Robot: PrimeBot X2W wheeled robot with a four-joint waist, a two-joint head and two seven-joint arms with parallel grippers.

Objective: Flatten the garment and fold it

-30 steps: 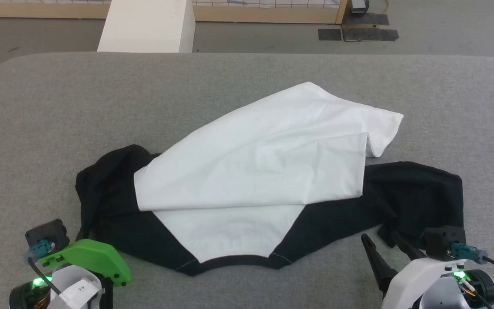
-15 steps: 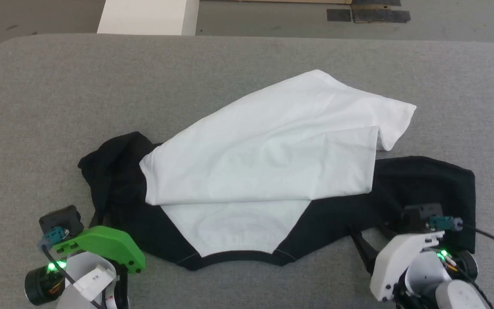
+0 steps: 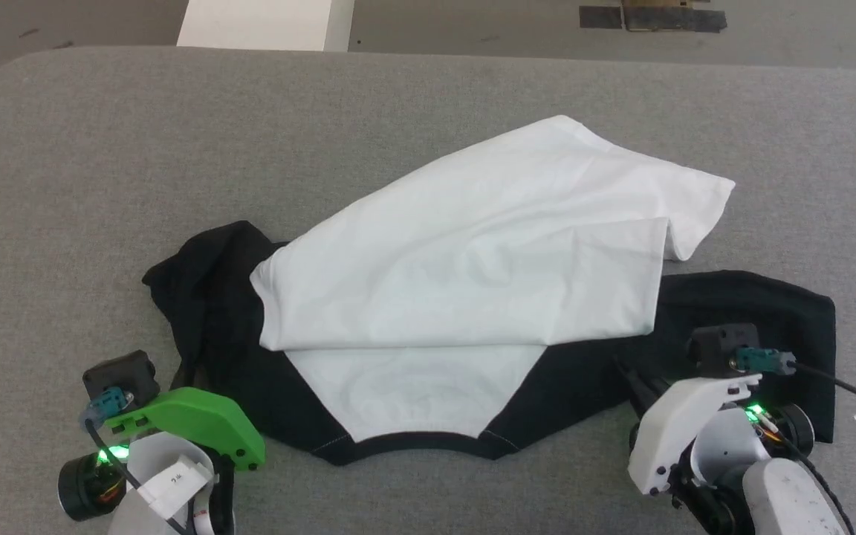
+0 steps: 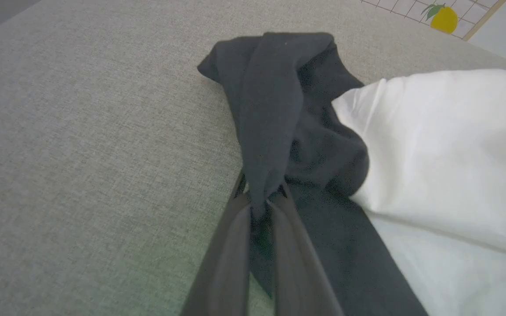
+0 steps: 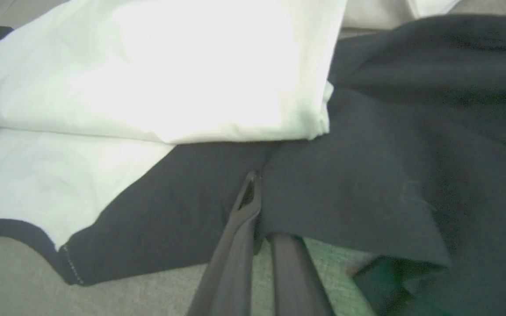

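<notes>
Pinching black sleeves (image 3: pixel 198 319) of shirt (image 3: pixel 465 260): left jaws lower left, right jaws lower right. Long axis sideways across bench (image 3: pixel 101 148); guessing pull apart next.

The garment (image 3: pixel 472 253) is white with black sleeves (image 3: pixel 755 312) and collar trim (image 3: pixel 420 440); the table (image 3: pixel 101 148) is plain grey.

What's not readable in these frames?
- Right end effector: one fingertip under the black sleeve of the garment, right wrist view; closure unclear.
- White body: folded over itself, head view; layers beneath hidden.
- Left sleeve: cuff lost in bunched black folds, left wrist view.
</notes>
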